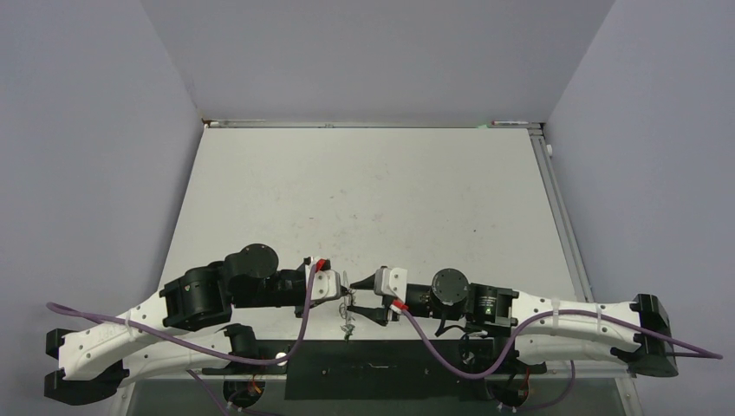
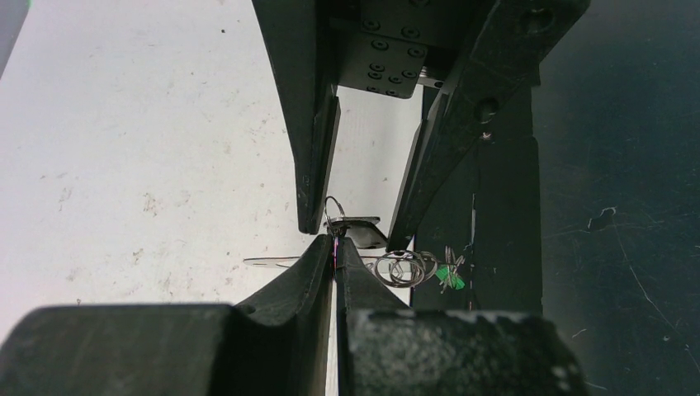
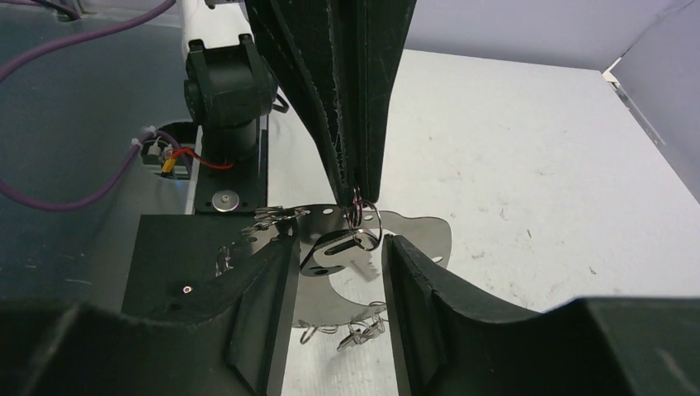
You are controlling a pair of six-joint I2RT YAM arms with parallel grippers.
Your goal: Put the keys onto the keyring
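Observation:
My left gripper (image 2: 336,246) is shut on a thin silver ring of the keyring (image 3: 364,216) and holds it above the table's near edge. A key (image 3: 332,247) with a slotted head hangs from that ring. It lies between the fingers of my right gripper (image 3: 334,252), which is open around it without touching. More silver rings (image 2: 404,268), a short chain (image 3: 272,219), a flat, shiny metal plate with holes and a small green piece (image 2: 450,276) dangle below. In the top view the two grippers meet tip to tip, left (image 1: 343,290) and right (image 1: 360,289), with the keyring (image 1: 348,317) hanging under them.
A black base plate (image 1: 373,368) lies along the near edge under the grippers. Purple cables (image 1: 451,355) loop off both arms. The white table (image 1: 373,191) stretches beyond, with grey walls on three sides.

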